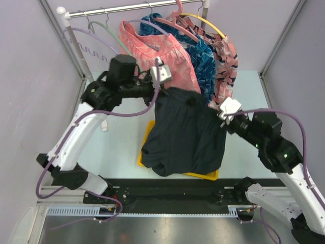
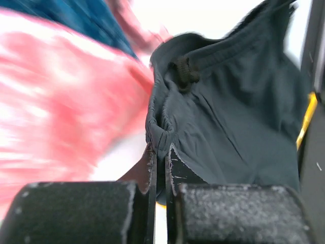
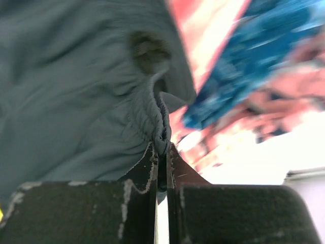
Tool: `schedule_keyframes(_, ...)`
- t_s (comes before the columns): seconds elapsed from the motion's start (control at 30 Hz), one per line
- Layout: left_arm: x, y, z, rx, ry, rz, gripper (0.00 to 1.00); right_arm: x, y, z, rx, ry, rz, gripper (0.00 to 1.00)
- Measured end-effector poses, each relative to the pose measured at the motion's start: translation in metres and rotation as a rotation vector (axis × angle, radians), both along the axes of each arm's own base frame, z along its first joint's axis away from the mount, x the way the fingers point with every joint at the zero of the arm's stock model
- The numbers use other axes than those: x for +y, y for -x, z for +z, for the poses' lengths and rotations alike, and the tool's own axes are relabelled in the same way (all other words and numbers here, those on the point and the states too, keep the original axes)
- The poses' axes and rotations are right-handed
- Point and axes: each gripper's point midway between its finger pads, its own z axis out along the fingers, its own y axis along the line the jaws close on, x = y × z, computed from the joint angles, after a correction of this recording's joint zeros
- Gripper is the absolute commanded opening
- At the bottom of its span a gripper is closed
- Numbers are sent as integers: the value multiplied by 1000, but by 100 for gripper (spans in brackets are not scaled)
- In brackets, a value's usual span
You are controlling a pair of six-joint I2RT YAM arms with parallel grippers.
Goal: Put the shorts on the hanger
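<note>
Shorts (image 1: 185, 132) mid-frame, held up over yellow tray (image 1: 145, 147) at 6 o'clock. Mint hanger (image 1: 114, 38) on rail, 11 o'clock, bare. L gripper (image 2: 160, 152) clamped on waistband corner at 11, R gripper (image 3: 161, 150) clamped at 3: keeps waist stretched, prob. for hanging.

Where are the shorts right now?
In the top view, centre: the shorts hang between the left gripper and right gripper, both pinching them, above the yellow tray.

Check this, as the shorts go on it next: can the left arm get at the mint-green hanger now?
Probably not yet: the left hand is shut on the shorts. The hanger hangs on the rail just beyond it, otherwise unblocked.
</note>
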Motion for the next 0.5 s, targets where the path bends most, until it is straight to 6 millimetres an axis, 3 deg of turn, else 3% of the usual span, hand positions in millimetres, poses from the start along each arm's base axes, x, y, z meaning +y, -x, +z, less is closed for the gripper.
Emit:
schedule_keyframes(0.13,11,0,77,-172,138,68,0,3,-30,63,-127,-112,-59,0)
schedule_keyframes(0.2,15,-5,102,-234,183,108,0,7,-38,95,-194,-161,-57,0)
schedule_keyframes(0.27,18,-10,124,-288,226,148,0,10,-42,111,-224,-184,-54,0)
schedule_keyframes(0.3,19,-12,133,-308,242,161,0,13,-44,132,-265,-212,-44,0)
schedule_keyframes(0.5,26,-16,187,-424,353,209,0,21,-47,201,-376,-280,-13,0)
